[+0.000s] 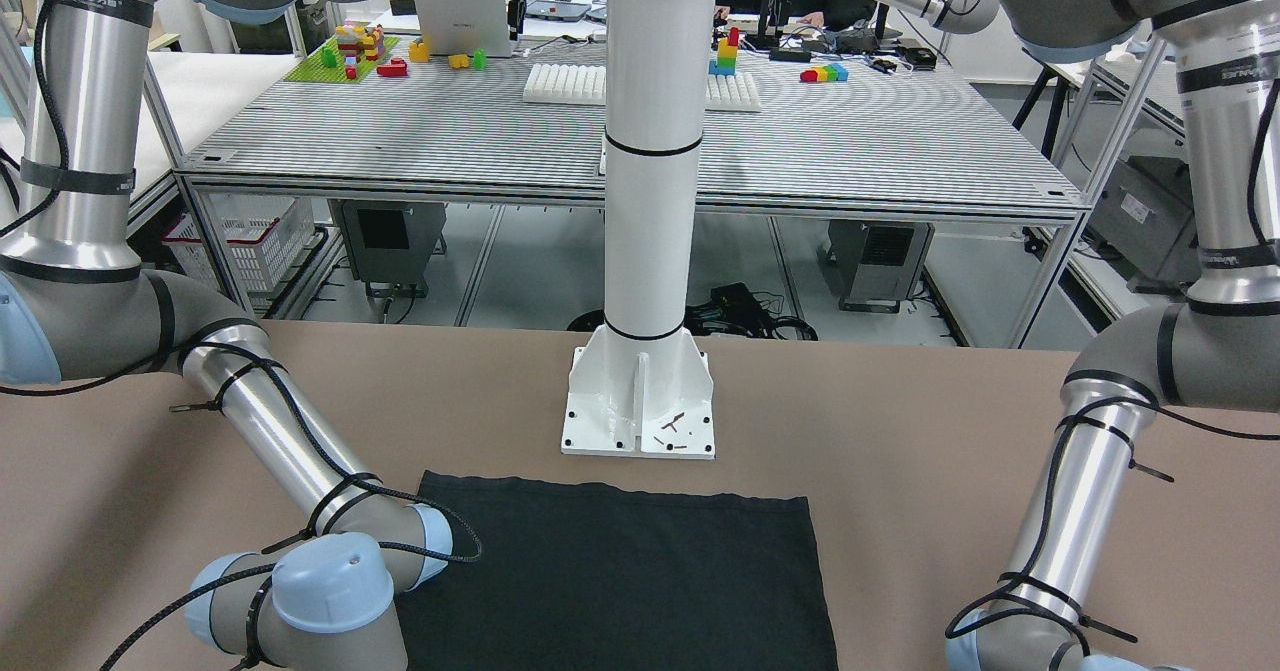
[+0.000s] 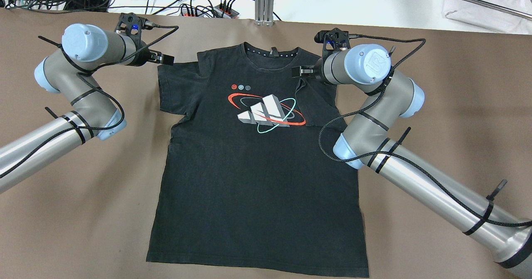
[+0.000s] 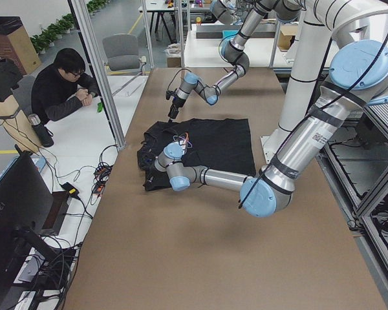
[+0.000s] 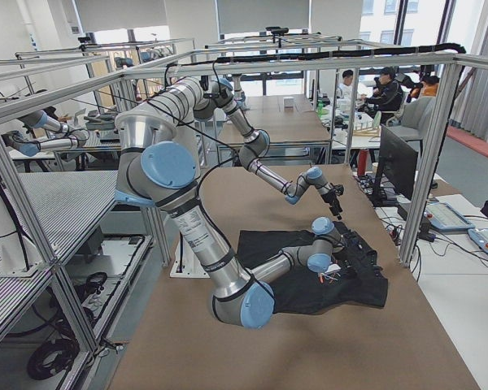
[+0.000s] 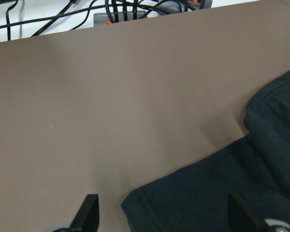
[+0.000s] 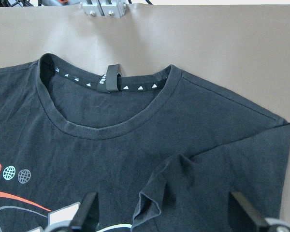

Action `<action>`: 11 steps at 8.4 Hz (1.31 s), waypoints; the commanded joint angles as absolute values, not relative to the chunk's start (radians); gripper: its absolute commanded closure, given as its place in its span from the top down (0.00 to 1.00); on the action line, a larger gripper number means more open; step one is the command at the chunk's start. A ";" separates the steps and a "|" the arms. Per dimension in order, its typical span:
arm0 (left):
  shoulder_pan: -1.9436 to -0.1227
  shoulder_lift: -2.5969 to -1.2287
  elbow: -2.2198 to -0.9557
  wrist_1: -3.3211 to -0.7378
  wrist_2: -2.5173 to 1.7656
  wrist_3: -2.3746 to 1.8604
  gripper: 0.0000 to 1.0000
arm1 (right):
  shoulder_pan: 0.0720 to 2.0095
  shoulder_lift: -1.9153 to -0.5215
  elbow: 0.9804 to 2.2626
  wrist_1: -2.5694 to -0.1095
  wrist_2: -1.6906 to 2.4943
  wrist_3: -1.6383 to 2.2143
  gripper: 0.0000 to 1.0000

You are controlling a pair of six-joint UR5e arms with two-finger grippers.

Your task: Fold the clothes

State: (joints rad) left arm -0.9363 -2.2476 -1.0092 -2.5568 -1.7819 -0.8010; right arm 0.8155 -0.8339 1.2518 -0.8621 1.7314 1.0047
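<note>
The clothes are one black T-shirt with a printed logo, lying flat, collar at the table's far edge. Its hem shows in the front-facing view. The sleeve on the right-arm side is folded in over the chest, its cuff puckered. My right gripper hovers over that cuff, open, fingers wide apart. My left gripper is at the tip of the other sleeve, open, above the sleeve's corner.
The brown table spreads wide on both sides of the shirt. The white pillar base stands just behind the hem. Cables and power strips lie past the far edge beside a metal post. A person sits at a side desk.
</note>
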 commanded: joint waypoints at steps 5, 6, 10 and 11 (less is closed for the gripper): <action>-0.904 -2.269 -0.910 -2.615 -1.735 -0.796 0.94 | 0.815 -0.839 1.255 -0.862 1.730 1.011 0.94; -0.893 -2.269 -0.904 -2.615 -1.733 -0.796 0.91 | 0.815 -0.841 1.255 -0.862 1.730 1.011 0.94; -0.882 -2.273 -0.887 -2.615 -1.724 -0.796 0.76 | 0.815 -0.841 1.253 -0.862 1.729 1.011 0.94; -0.881 -2.273 -0.884 -2.615 -1.724 -0.798 0.63 | 0.815 -0.841 1.255 -0.862 1.729 1.011 0.94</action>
State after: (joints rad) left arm -0.8850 -2.2740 -0.8910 -2.6157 -1.7288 -0.7962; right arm 0.8145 -0.8405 1.2545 -0.8620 1.7292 1.0109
